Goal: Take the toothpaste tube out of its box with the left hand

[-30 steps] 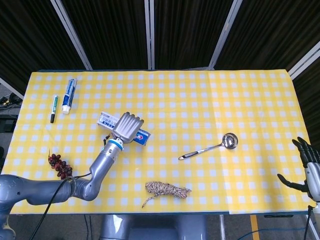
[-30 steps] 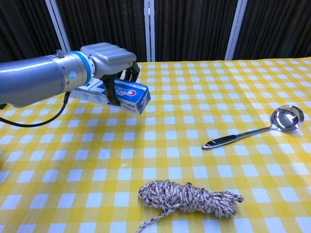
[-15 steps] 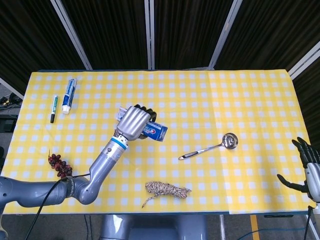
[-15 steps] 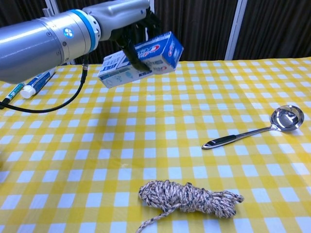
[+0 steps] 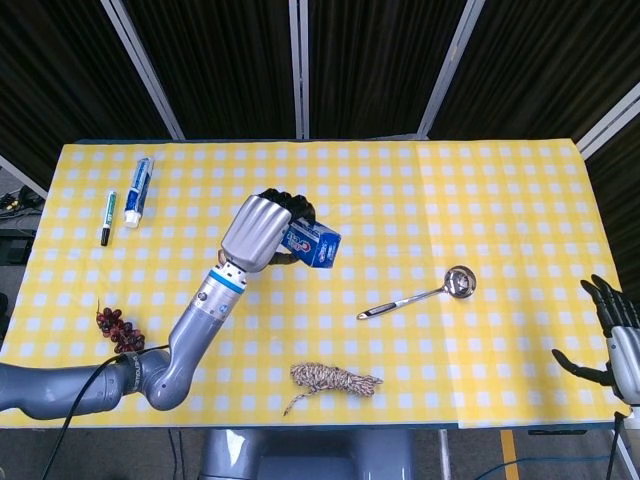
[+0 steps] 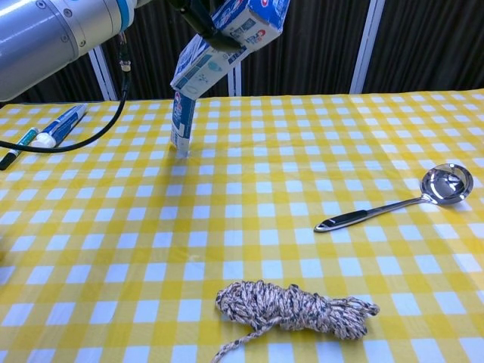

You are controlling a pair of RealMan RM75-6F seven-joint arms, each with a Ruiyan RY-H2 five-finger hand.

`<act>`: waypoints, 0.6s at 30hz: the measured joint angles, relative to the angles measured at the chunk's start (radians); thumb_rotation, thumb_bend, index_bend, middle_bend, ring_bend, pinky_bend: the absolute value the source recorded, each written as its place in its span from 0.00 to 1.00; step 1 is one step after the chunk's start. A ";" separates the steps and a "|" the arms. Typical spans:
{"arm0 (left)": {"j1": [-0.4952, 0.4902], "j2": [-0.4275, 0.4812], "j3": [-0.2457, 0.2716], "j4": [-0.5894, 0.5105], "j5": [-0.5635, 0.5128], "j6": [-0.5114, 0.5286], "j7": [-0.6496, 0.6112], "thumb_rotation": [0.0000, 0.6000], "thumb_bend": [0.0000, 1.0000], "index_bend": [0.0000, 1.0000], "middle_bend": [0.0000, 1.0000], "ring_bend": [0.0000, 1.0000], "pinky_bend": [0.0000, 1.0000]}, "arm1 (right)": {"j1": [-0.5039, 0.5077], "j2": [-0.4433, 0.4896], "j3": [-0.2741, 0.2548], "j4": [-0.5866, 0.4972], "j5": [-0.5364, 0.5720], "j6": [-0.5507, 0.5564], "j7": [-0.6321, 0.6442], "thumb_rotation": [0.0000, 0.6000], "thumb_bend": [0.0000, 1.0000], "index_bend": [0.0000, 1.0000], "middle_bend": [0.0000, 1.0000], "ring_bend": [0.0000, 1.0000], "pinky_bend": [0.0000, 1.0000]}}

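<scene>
My left hand (image 5: 262, 232) grips the blue and white toothpaste box (image 5: 311, 243) and holds it high above the table. In the chest view the box (image 6: 229, 36) tilts with its open end down to the left. A toothpaste tube (image 6: 181, 121) hangs out of that end, with its lower tip at or just above the yellow checked cloth. The head view hides this tube under my hand. At the table's right edge my right hand (image 5: 612, 338) is raised, with its fingers apart and nothing in them.
A second toothpaste tube (image 5: 138, 190) and a marker (image 5: 106, 216) lie at the far left. A dark red grape bunch (image 5: 120, 331) sits near the left front. A steel ladle (image 5: 421, 294) lies right of centre, and a rope bundle (image 5: 334, 378) lies near the front edge.
My left hand has raised the box from near the cloth to well above it and tipped its open end down. The tube has slid partly out of that end.
</scene>
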 measured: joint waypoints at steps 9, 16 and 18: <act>0.008 0.048 -0.038 -0.113 0.026 0.018 0.002 1.00 0.45 0.62 0.43 0.44 0.40 | 0.000 -0.001 -0.003 -0.004 -0.004 0.000 -0.007 1.00 0.08 0.00 0.00 0.00 0.00; 0.010 0.089 -0.044 -0.182 0.016 0.016 0.068 1.00 0.45 0.62 0.43 0.44 0.40 | -0.002 0.001 -0.005 -0.009 -0.012 0.008 -0.009 1.00 0.08 0.00 0.00 0.00 0.00; 0.013 0.100 -0.036 -0.192 -0.013 0.006 0.094 1.00 0.45 0.62 0.43 0.44 0.40 | -0.003 0.001 -0.006 -0.012 -0.014 0.008 -0.011 1.00 0.08 0.00 0.00 0.00 0.00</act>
